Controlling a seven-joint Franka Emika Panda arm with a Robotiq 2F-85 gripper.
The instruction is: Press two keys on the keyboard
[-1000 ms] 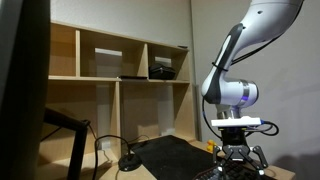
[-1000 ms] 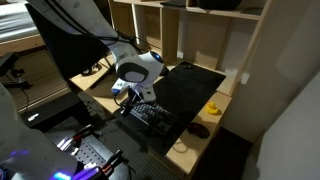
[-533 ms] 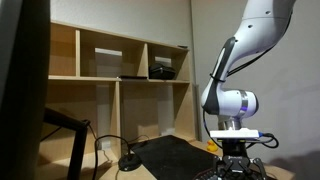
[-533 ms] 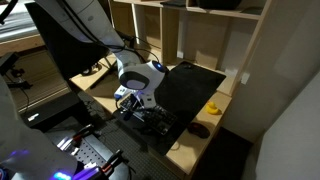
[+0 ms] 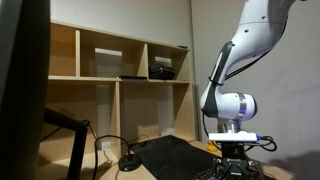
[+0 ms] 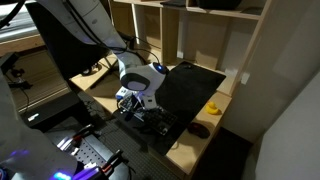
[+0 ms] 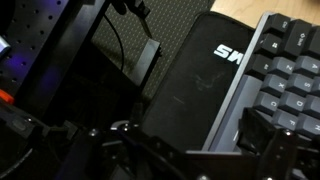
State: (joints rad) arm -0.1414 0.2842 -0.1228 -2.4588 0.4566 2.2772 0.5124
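In an exterior view, the keyboard (image 6: pixel 152 119) is resting near the front edge of the tabletop (image 6: pixel 210 121), and the hand (image 6: pixel 133 106) is being held just above it. A desk mat (image 6: pixel 190 84) is being shown behind the keyboard, toward the shelf unit (image 6: pixel 205 30) at the back. A small object (image 6: pixel 213 108) is being shown at the mat's edge, and a rounded item (image 6: pixel 198 130) beside the keyboard. In the wrist view, a padded rest (image 7: pixel 190 95) is being shown along the keyboard's long edge.
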